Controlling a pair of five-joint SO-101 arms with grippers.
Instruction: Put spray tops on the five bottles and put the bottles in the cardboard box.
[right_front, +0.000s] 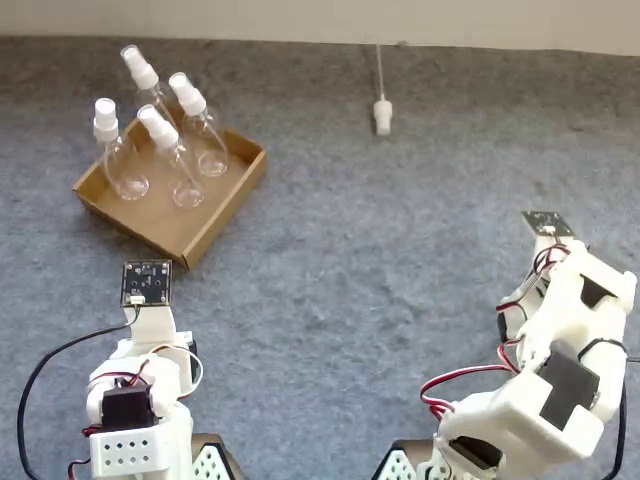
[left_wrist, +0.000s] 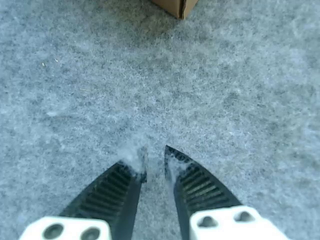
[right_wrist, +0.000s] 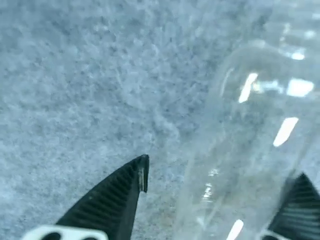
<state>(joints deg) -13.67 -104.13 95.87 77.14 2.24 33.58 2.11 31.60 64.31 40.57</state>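
The box (right_front: 228, 215) sits toward the far left corner of the worktop, with four bottles (right_front: 127, 170) in it, all wearing spray tops and leaning close together. Setting one more in there could knock a neighbour over or out, since little floor is left free.

The left pincer (left_wrist: 156, 163) hangs low over bare worktop just short of the box's near corner, all but clenched and grasping nothing. It looks like the one to fetch the top.

The last spray top (right_front: 382, 115) lies alone at the far edge, about midway along, its thin tube pointing away. The tube has to thread a narrow neck, and a skewed grasp on the top would likely send it past the opening or bend it.

Near the right edge, the right pincer (right_wrist: 223, 170) is released, its fingers spread either side of the fifth bottle (right_wrist: 240, 140). One finger stands clear of the clear wall, while the other is close against it. If it clenches off centre, that smooth round body may roll or squirt out, or tilt so the neck sits wrong for capping
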